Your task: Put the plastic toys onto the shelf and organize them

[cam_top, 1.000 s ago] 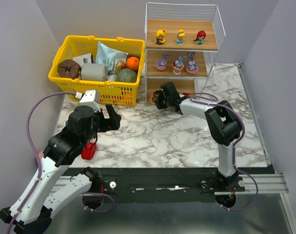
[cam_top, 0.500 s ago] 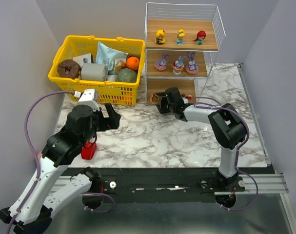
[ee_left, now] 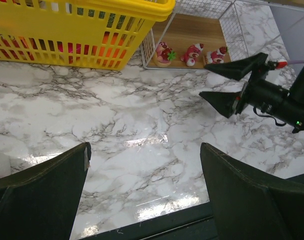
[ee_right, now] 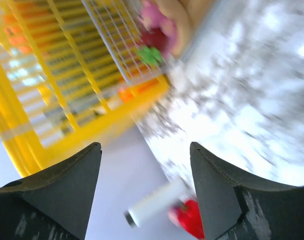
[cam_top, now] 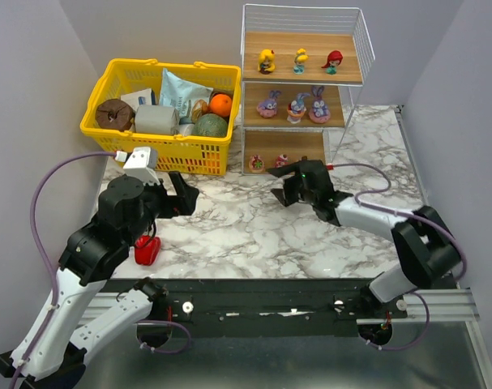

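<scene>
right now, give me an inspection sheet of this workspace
surface: marble table, no toys loose on it
job's things: shelf holds three dolls on top, three bunnies in the middle, three round toys at the bottom
clutter: full yellow basket left of the shelf; red pepper by the left arm
pincers: left pincer open, empty; right pincer open, empty, in front of the bottom tier
cables: purple cable looping off each arm
surroundings: grey walls, nothing else seen

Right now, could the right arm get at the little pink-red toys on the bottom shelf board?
Probably yes. The right gripper hangs open, facing the bottom tier of the shelf, whose front looks open. Only bare table lies between it and the three pink-red toys.
</scene>
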Robot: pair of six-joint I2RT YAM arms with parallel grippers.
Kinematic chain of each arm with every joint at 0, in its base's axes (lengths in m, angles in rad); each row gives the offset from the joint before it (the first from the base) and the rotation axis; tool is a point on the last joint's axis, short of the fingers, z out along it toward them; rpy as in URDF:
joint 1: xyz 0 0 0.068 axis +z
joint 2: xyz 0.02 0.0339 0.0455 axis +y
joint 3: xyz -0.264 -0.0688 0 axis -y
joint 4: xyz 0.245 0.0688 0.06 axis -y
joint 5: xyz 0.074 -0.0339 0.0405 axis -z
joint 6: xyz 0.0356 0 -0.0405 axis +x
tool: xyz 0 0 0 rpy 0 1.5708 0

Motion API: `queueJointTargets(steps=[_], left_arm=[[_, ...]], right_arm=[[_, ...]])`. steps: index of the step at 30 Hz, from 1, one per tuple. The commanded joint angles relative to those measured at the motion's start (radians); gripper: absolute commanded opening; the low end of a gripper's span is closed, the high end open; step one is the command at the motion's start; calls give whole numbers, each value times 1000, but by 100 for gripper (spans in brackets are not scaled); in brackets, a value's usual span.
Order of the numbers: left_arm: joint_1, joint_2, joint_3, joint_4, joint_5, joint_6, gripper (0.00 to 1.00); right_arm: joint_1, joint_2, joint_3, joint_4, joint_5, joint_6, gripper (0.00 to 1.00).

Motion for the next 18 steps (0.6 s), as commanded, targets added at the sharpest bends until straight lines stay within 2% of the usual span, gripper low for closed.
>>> queueJointTargets(steps=[1, 4, 5, 8, 13, 18], left_arm=[[5, -11, 38, -28, 18, 6, 99], [5, -6, 44, -45, 6, -4, 99], [5, -3, 49, -59, -3, -7, 99], [5, 4, 67, -94, -17, -14, 99], [5, 44, 92, -141, -17, -3, 99], [5, 58, 112, -117, -16, -12, 99]], right_arm=[[-43, -178, -158, -73, -161, -224, 80], [-76, -339, -198, -240, -172, -386, 83], [-86, -376, -185, -371, -159, -433, 87], [-94, -549, -137, -601, -76, -603, 100], [-99, -802, 61, -854, 175, -824, 100], [-99, -909, 260, -1044, 300, -991, 100]])
